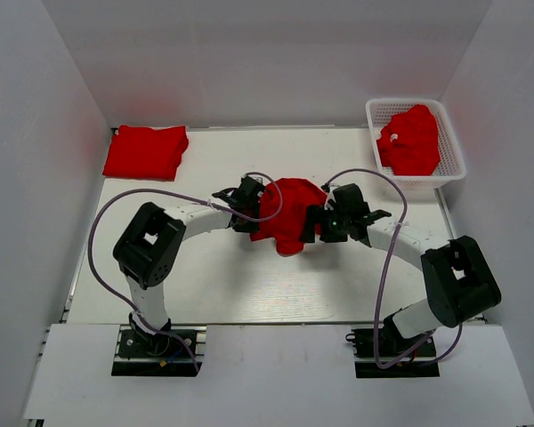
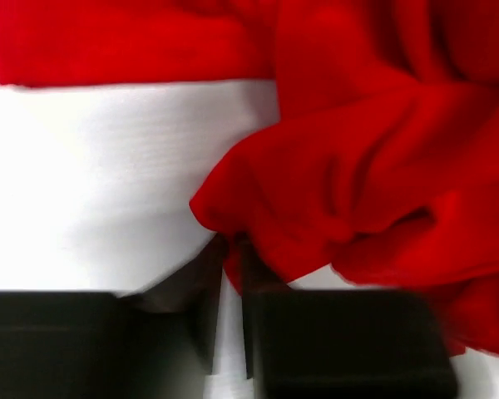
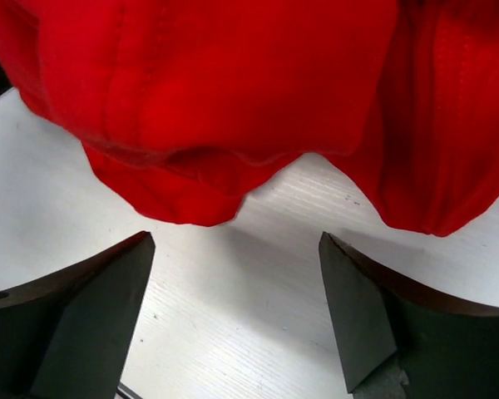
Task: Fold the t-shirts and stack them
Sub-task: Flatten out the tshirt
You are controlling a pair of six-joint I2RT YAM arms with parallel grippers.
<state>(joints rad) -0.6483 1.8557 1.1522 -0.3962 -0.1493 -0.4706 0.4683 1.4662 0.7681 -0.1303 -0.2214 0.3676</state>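
Left gripper point(image 2: 231, 262) clamped on crumpled t-shirt point(image 1: 289, 212) edge, 9 o'clock. Right gripper point(image 3: 237, 249) apart, empty, 3 o'clock. We should reach it over cloth edge before closing, then spread evenly.

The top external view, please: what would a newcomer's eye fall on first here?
A crumpled bright red cloth t-shirt lies mid-table, the left gripper pinching its edge, the right gripper open just short of it. Folded red t-shirts sit at the far left corner; a white plastic lattice basket at far right holds more red cloth.
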